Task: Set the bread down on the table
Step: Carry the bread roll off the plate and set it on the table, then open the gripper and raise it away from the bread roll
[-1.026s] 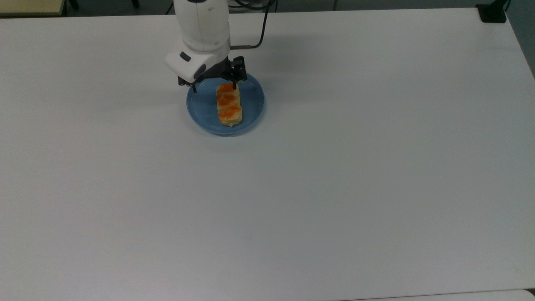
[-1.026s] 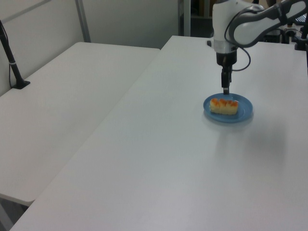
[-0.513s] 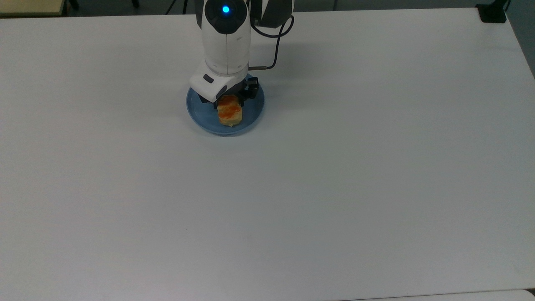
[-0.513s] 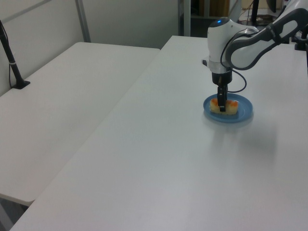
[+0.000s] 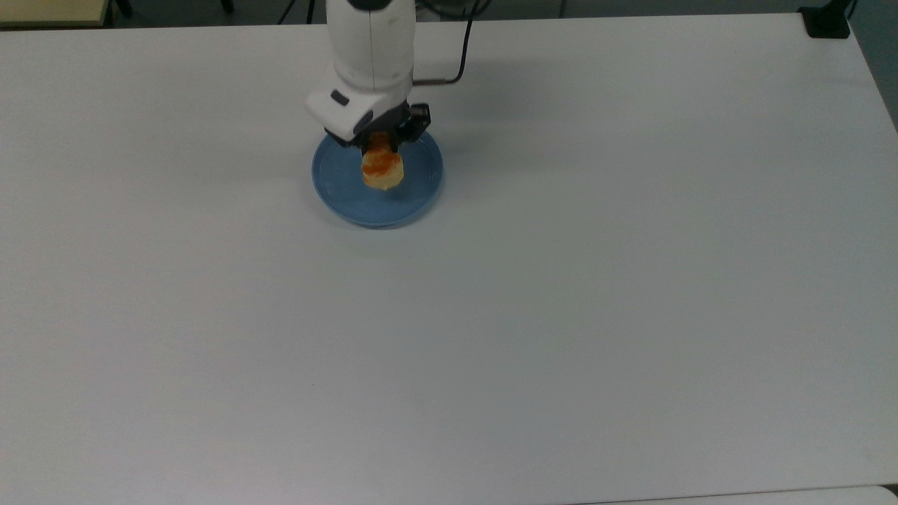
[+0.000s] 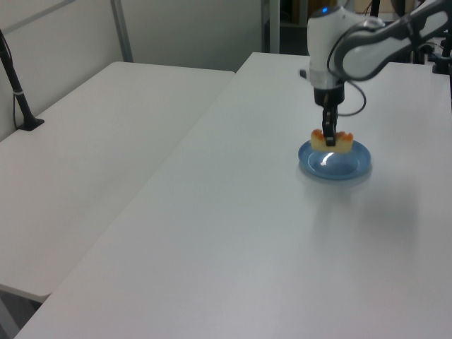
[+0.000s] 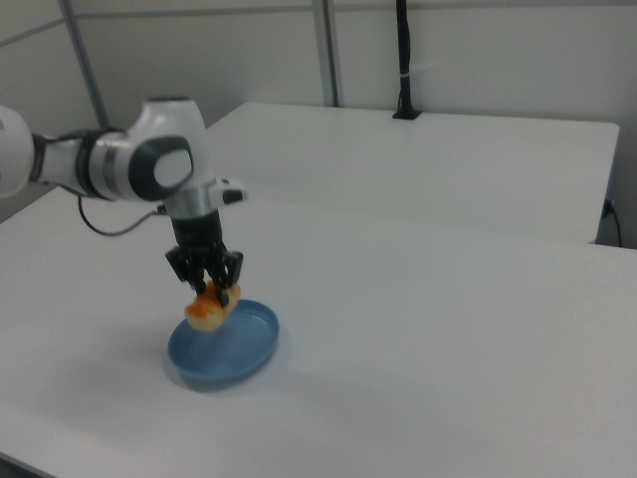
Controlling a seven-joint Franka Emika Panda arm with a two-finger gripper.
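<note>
The gripper (image 6: 329, 143), its jaws closed on the middle of the bread (image 6: 332, 140), has lifted it clear of the blue plate (image 6: 353, 166), where it lay a moment ago. It must now move over bare table (image 5: 561, 315).

No writing, label, brand, number or sign can be read anywhere in these views.

Pale-yellow bread (image 5: 382, 170) with orange-brown glaze, blue plate (image 5: 414, 189), plain white table (image 5: 561, 280).
</note>
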